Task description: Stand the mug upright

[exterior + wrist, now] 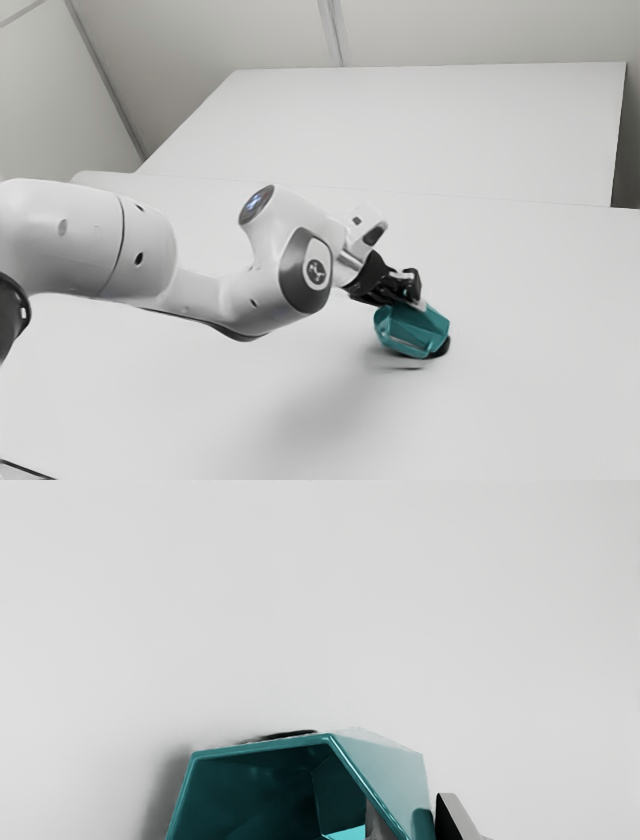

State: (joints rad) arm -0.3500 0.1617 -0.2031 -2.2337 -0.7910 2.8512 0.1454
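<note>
In the exterior view, the black gripper (412, 298) reaches down to the upper side of the teal mug (412, 332), which is tilted over the white table, a shadow under it. Seen from the hand, the faceted mug (250, 795) turns its open mouth toward the camera. The gripper (406, 825) is shut on the mug's side wall, one finger inside the mouth and the other against the outer face. The mug's lower part is cut off there, and whether it touches the table is unclear.
The white tabletop (540, 400) extends around the mug on all sides. Farther back stands a raised white surface (430, 120), with pale walls behind it. The arm spans the exterior view's left half, above the table.
</note>
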